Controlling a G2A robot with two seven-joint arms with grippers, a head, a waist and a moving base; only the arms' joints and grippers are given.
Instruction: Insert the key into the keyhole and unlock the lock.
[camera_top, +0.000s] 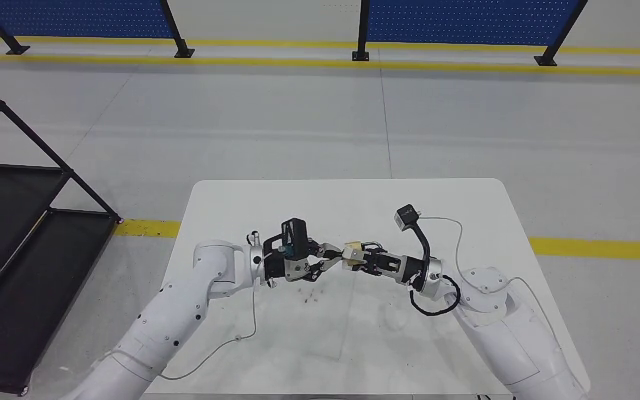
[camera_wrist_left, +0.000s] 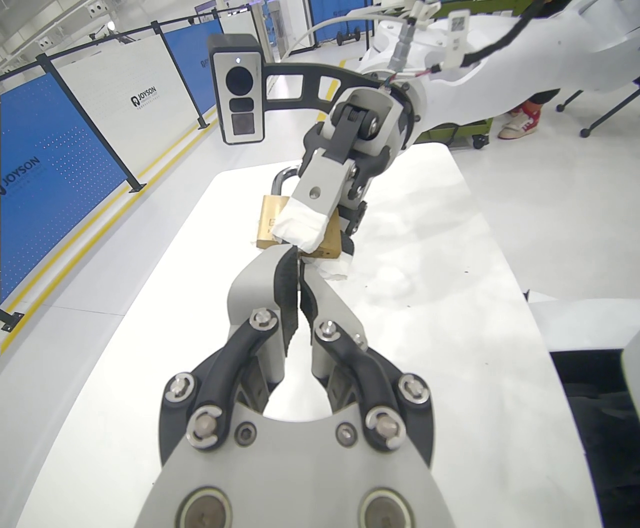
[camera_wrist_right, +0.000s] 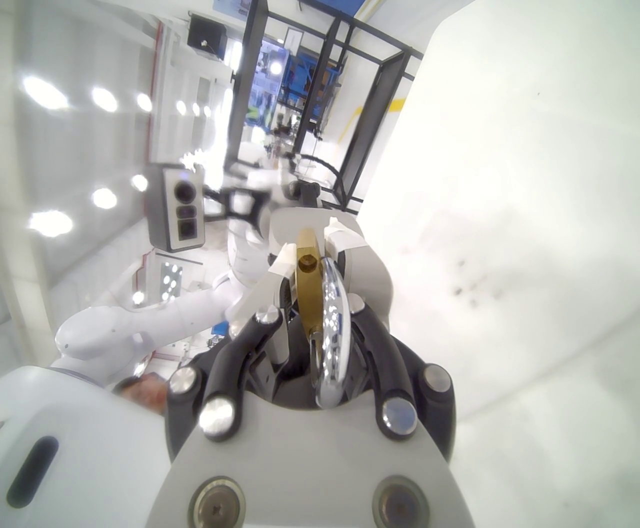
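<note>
Padlock (camera_wrist_left: 270, 220), brass, held in the air over the middle of the white table (camera_wrist_left: 425, 310), between the two arms. Holding it: right gripper (camera_wrist_left: 325, 245), its white-wrapped jaws clamped on the flat faces of the brass body. That leaves both ends free. The steel shackle (camera_wrist_left: 281, 181) lies back toward the right wrist, and the bottom face points out at the other arm.

Judgement: this grip presents the keyhole end and braces the body against a push and a twist.

Opposite sits the left gripper (camera_wrist_left: 299, 260), jaws pressed together, tips right at the padlock's bottom face. Key not made out. If carried, it is hidden between those jaws, and I cannot tell whether its blade is in the keyhole. The shackle is sprung, its free end out of its hole, so I judge the padlock already opened.

The two grippers stand nose to nose, roughly in line, likely so the key can travel straight along the keyway.

Risk, as I judge it: a slight misalignment could bind the key or lever the padlock loose in its grip.
</note>
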